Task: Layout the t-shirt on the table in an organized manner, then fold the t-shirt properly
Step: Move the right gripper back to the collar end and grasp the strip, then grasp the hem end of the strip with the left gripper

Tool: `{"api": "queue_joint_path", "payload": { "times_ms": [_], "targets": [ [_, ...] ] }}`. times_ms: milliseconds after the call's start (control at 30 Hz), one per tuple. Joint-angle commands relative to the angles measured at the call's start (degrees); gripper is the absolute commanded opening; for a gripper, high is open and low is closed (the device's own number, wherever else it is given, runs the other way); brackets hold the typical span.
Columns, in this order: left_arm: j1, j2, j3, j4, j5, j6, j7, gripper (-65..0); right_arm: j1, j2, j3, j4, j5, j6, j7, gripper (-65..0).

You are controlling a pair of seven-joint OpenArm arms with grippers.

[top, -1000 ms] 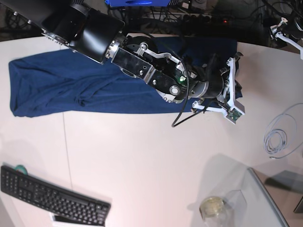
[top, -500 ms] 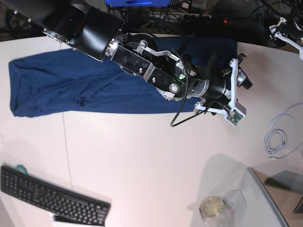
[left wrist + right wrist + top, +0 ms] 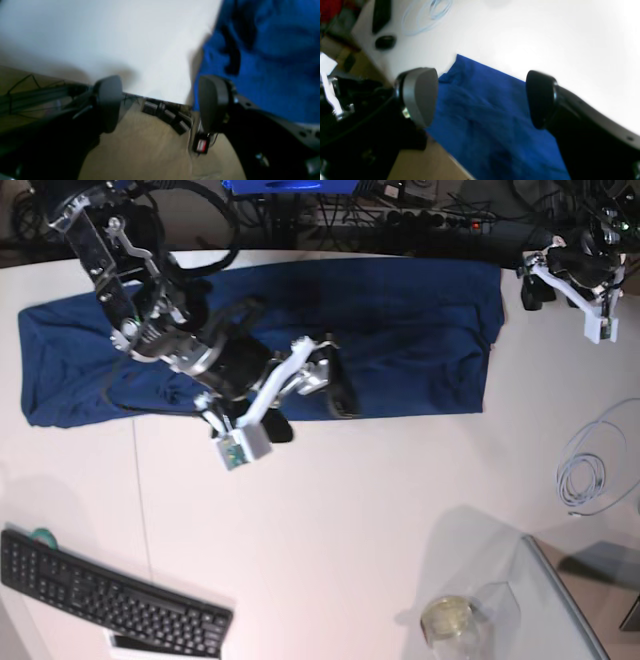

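Note:
The navy t-shirt (image 3: 380, 330) lies as a long flat band along the far side of the white table (image 3: 330, 530). My right gripper (image 3: 310, 412) is open and empty at the shirt's near edge, about mid-length. The right wrist view shows its two fingers (image 3: 420, 97) spread above the shirt (image 3: 482, 112) and the table (image 3: 545, 37). My left gripper (image 3: 558, 280) is open and empty just past the shirt's far right corner. In the left wrist view it (image 3: 160, 105) hangs over the table's edge (image 3: 100, 37), with the shirt (image 3: 270, 62) to its right.
A black keyboard (image 3: 110, 595) lies at the front left. A coiled pale cable (image 3: 590, 470) lies at the right and also shows in the right wrist view (image 3: 430, 15). A glass panel (image 3: 560, 610) and a jar (image 3: 448, 618) stand at the front right.
My right arm has pulled back leftward from the shirt's right end to its middle near edge, leaving that end uncovered and flat. My left gripper has come in toward the shirt's far right corner.

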Motion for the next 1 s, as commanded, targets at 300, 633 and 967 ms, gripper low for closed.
{"api": "queue_joint_path", "payload": {
  "times_ms": [300,633,967],
  "targets": [
    [-7.0,-2.1,4.1,-13.1,-1.1,-1.3,-2.8,-20.1,-11.1,2.9,11.3,1.7,0.6,0.8,1.0,-13.2],
    [-2.1,-2.2,3.8,-7.1,-1.5,-2.0,-8.1,-20.2,-11.7,2.8,11.8,1.7,0.6,0.8,1.0,-13.2],
    [-3.0,-4.1,3.7,-14.3,-1.5,-2.0,-13.9,-18.9,-11.7,2.8,11.7,1.7,0.6,0.8,1.0,-13.2]
  ]
}}
